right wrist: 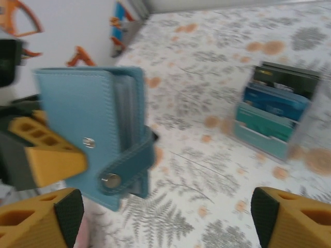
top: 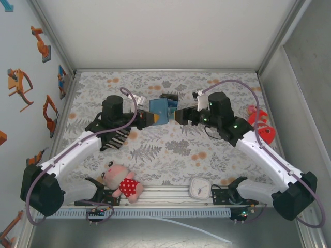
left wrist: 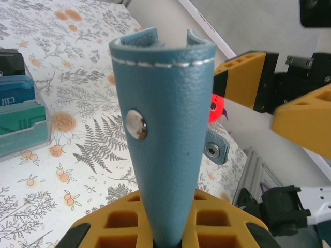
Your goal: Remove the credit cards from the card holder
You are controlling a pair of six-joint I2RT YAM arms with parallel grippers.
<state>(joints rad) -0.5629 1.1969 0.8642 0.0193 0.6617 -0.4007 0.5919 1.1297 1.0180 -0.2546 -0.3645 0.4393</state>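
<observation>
Two robot arms meet over the middle of a table [top: 170, 150] covered in a grey fern-and-flower print. The left gripper [top: 146, 118] is clamped on the lower edge of the card holder [top: 158, 110], a steel-blue leather wallet with white stitching, and holds it upright above the table. The wallet is folded nearly closed, its spine towards the left wrist camera. Its snap strap [right wrist: 124, 165] hangs loose, off the metal stud [right wrist: 89, 142] on the front panel, and pale inner sleeves show in the gap between the covers. The right gripper [top: 180, 114] faces the wallet from the right with its yellow fingers [right wrist: 295, 217] spread wide apart, gripping nothing and just clear of the leather. The credit cards [right wrist: 274, 103] — black, dark blue and teal — stand in tiers in a small clear stand [right wrist: 258, 139] on the table, just beyond the wallet on the far side. A black-and-white striped sock [top: 116, 139] lies under the left arm. Near the front edge sit a plush doll [top: 123, 181] in a red spotted dress and a small white clock [top: 199, 188] — and a red toy fish [top: 261, 126] lies at the right side.
</observation>
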